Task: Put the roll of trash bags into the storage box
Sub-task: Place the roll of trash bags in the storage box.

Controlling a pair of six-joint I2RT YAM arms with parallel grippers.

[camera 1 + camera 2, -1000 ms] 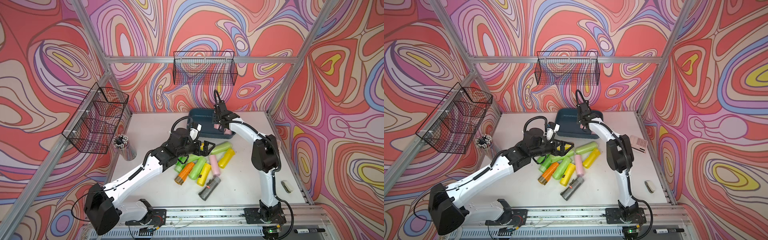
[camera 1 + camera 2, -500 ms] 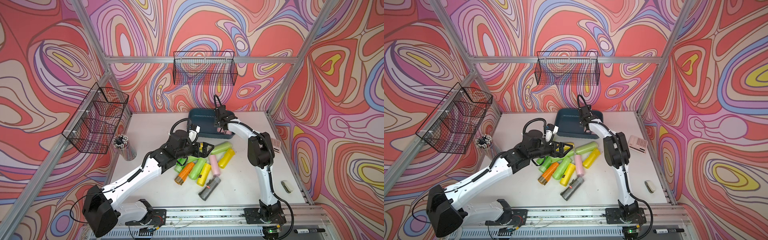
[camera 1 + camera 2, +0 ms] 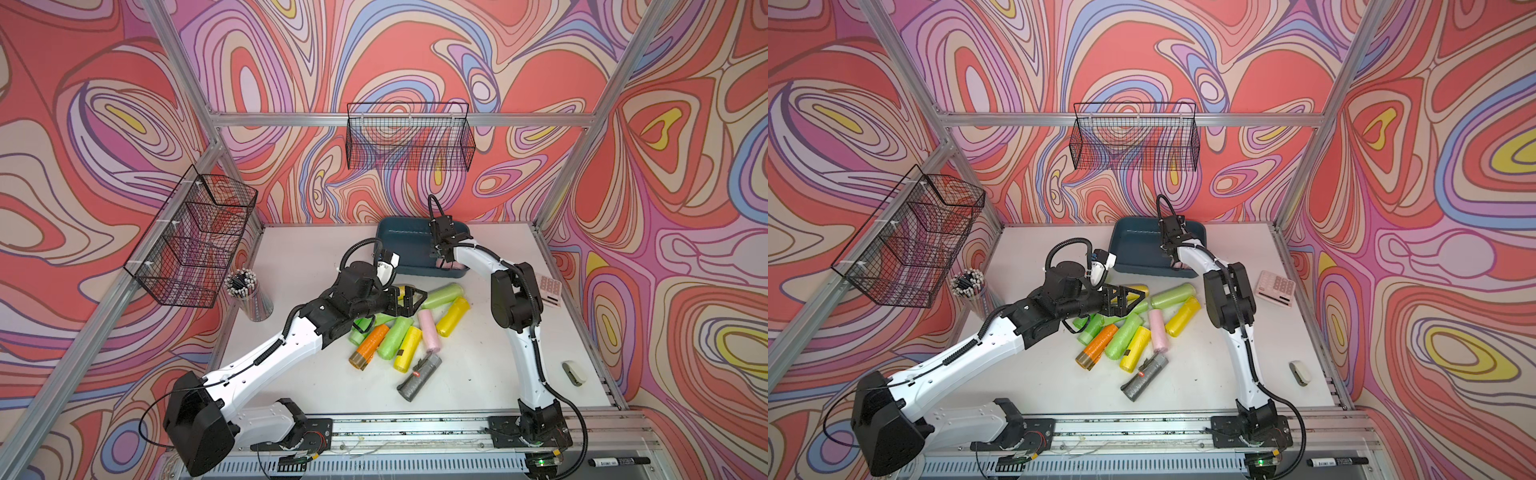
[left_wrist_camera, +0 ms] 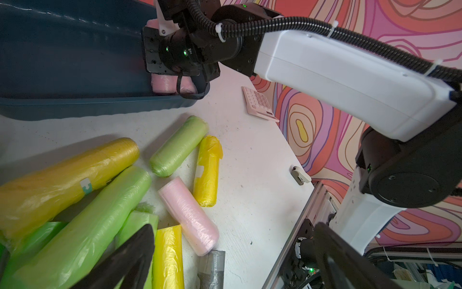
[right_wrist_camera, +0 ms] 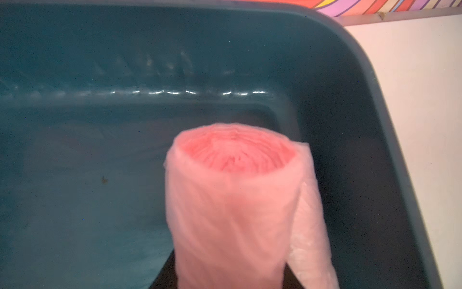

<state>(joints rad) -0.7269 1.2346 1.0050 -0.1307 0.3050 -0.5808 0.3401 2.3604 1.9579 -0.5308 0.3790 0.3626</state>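
At the back edge of the table [image 3: 478, 365] stands the box [image 3: 403, 245], and the right claw [image 3: 444, 257] reaches down into it, near the front right corner of the box. This claw is pinching the pink roll [image 5: 235, 200]. In the right wrist view the roll runs forward out of the grip and goes on past the claw, with its round end free. So most of the roll lies ahead of the claw, not beside it, and a second pink roll lies in the box along one side of it. All of the roll that I can see is inside the box, close to the right wall. Whether the free end touches the floor of the box, I cannot tell. In the left wrist view a pink part of it shows just under the claw, behind the front rim.

The left claw [image 3: 410, 300] is spread wide. It hangs above the loose rolls [image 3: 399, 336] in the middle of the table, in front of the box.
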